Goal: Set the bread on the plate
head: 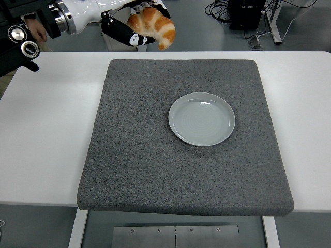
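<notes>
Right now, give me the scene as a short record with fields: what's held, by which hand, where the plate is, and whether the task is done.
held item: bread, a croissant-shaped piece
holding hand: left hand, fingers closed on the bread, raised at the picture's top, beyond the mat's far edge
right hand: not in view
plate: empty, lying on the grey mat, right of its centre
surface: white table
task status: bread not yet on the plate

Left arm (77,11), upper left of the frame: glossy white forearm shell, ribbed silver wrist collar, black upper section with round metal fittings. Left hand (126,31) — black fingers (small white markings near the tips).
</notes>
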